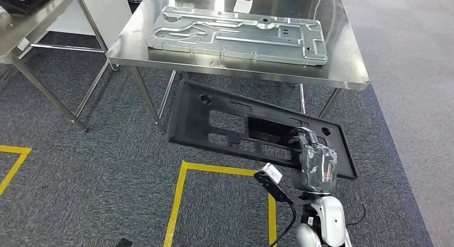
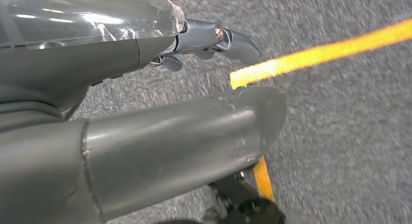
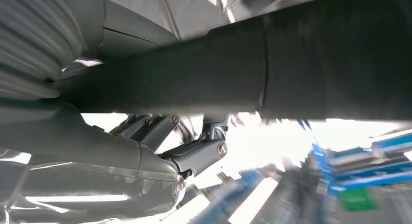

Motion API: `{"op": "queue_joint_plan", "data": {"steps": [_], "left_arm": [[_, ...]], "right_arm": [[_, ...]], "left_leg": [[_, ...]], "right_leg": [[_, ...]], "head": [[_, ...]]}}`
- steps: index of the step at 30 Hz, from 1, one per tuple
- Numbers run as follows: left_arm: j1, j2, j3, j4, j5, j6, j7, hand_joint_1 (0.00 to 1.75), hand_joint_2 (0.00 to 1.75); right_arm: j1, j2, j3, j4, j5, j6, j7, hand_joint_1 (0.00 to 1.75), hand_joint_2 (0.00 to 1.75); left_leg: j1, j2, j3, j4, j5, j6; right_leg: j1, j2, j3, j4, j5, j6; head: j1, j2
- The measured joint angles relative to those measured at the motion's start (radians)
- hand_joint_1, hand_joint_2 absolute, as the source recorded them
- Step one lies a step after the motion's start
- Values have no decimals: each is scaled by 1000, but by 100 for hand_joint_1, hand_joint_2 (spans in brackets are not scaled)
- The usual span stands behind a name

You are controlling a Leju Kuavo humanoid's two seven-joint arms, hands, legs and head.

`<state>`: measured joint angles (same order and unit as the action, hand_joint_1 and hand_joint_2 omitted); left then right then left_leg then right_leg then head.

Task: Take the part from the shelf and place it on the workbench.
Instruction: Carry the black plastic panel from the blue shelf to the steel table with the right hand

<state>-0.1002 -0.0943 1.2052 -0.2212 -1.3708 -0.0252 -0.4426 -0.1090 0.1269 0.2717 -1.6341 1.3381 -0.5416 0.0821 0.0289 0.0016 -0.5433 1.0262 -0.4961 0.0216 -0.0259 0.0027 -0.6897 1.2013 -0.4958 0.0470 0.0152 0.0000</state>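
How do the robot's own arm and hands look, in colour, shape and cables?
The right hand has a clear glossy cover over dark grey parts; below it the arm is white, with a black bracket and a thin black cable. The left hand is grey, with a thick rounded thumb, darker metal fingers and visible screws.

Grey carpet with yellow floor lines beneath steel tables.

I see the grey metal panel covering the middle of the tabletop, leaving bare steel along its near edge and all other sides. My right hand holds the black part just below that near edge, its far rim close under it. Open carpet lies to my left.
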Motion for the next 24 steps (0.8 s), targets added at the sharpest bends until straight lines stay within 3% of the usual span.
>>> {"op": "queue_joint_plan", "data": {"steps": [2,3,6,8,9,11,12,13,14,16,18,22,24], "left_arm": [[-6,0,-7,0,-5,-3,5,0,0],[-11,0,-9,0,-6,-4,7,0,0],[-18,0,-14,0,-9,-6,13,0,0],[-21,0,-19,0,-11,-8,17,0,0],[-22,0,-21,0,-12,-8,19,0,0],[-24,1,-25,0,-12,-8,20,0,0],[-23,2,-27,0,-12,-8,21,0,0],[-21,3,-29,0,-13,-8,23,0,0],[-20,4,-31,0,-13,-8,24,0,0],[-19,4,-33,0,-16,-8,27,0,0],[-20,5,-35,0,-18,-8,30,0,0],[-24,5,-36,0,-17,-8,32,0,0],[-24,4,-36,0,-16,-8,32,0,0]], "right_arm": [[-36,0,37,36,75,11,18,175,175],[-52,0,56,53,100,17,24,175,175],[-97,0,113,100,175,45,43,175,175],[-127,-1,151,128,216,65,62,175,175],[-141,-1,171,140,226,71,70,175,175],[-163,-4,206,161,230,79,88,175,175],[-172,-7,225,171,231,85,104,175,175],[-184,-14,247,181,231,95,128,175,175],[-199,-24,271,190,231,109,155,175,175],[-241,-49,330,213,231,135,202,175,175],[-281,-72,383,234,231,144,222,175,175],[-309,-99,435,251,231,137,239,175,175],[-321,-111,447,254,231,134,244,175,175]], "left_leg": [[1,0,17,-1,-15,-13],[0,0,20,-2,-20,-20],[1,3,28,-13,-29,-40],[3,5,20,22,-49,-48],[3,5,-6,74,-69,-49],[1,4,-93,220,-114,-50],[0,4,-135,277,-121,-50],[0,4,-163,298,-106,-49],[0,4,-171,279,-69,-47],[-1,3,-145,156,33,-40],[-5,3,-114,56,81,-32],[-6,-1,-99,27,65,-8],[-2,-3,-82,18,60,2]], "right_leg": [[2,-4,44,-122,68,-2],[5,-6,57,-155,75,-7],[10,-3,67,-176,58,-30],[7,-1,82,-188,53,-46],[6,-1,91,-192,49,-54],[12,-2,106,-193,37,-65],[15,-1,114,-193,30,-68],[18,0,124,-192,22,-69],[20,2,135,-191,13,-69],[22,6,155,-187,-7,-65],[27,11,161,-179,-24,-56],[29,10,161,-164,-27,-33],[25,6,127,-96,-50,-23]], "head": [[1,0],[2,0],[-1,0],[-5,0],[-8,0],[-13,0],[-15,0],[-15,0],[-15,0],[-15,0],[-15,0],[-15,0],[-10,0]]}}
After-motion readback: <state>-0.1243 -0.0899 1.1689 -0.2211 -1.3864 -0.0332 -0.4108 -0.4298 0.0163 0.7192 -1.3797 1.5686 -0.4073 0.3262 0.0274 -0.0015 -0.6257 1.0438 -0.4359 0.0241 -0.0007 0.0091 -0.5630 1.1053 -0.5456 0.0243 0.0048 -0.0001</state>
